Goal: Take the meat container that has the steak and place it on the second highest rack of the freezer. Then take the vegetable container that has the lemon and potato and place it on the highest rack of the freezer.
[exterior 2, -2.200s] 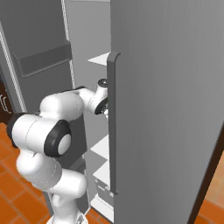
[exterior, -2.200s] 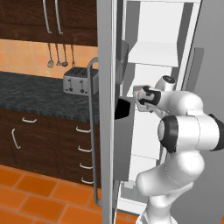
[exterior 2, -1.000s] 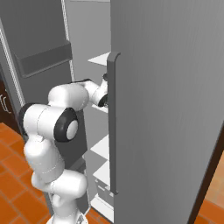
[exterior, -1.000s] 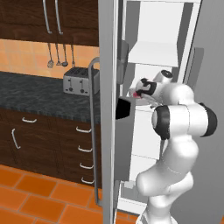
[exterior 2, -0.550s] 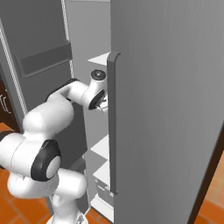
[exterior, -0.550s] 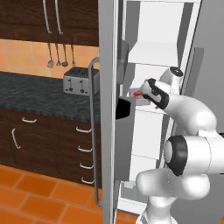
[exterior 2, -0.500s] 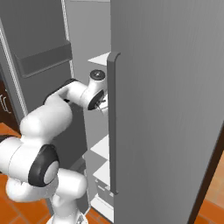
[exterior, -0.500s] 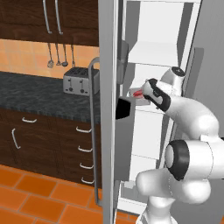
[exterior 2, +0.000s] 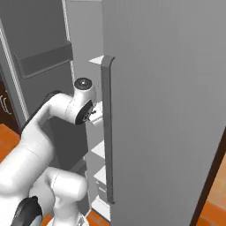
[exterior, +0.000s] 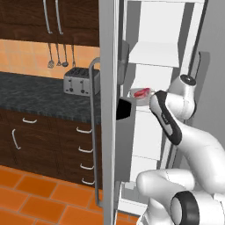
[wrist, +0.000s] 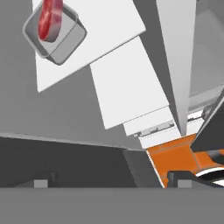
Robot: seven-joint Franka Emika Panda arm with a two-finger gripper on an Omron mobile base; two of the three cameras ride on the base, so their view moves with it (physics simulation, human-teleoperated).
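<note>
Where the tall grey metal freezer [exterior: 108, 110] stands open, the small shallow translucent-white meat container [exterior: 141, 94] is seen resting on one of its white inner racks [exterior: 147, 104], below the white shelf box higher up; which rack in the count cannot be told. In the hand view the meat container [wrist: 54, 33] lies at the upper left, on the near corner of a white rack [wrist: 94, 39], its long axis running diagonally from upper right to lower left in that tilted view. The flat red-pink steak [wrist: 49, 19] is laid in the upper end of the tray, its length at an angle to the tray's. The steak [exterior: 141, 92] also shows red in the left base view. The gripper [wrist: 109, 177] is clear of the container and holds nothing; its dark finger tips stand well apart, so it is spread wide. Orange floor tiles [wrist: 175, 155] are visible below the racks.
</note>
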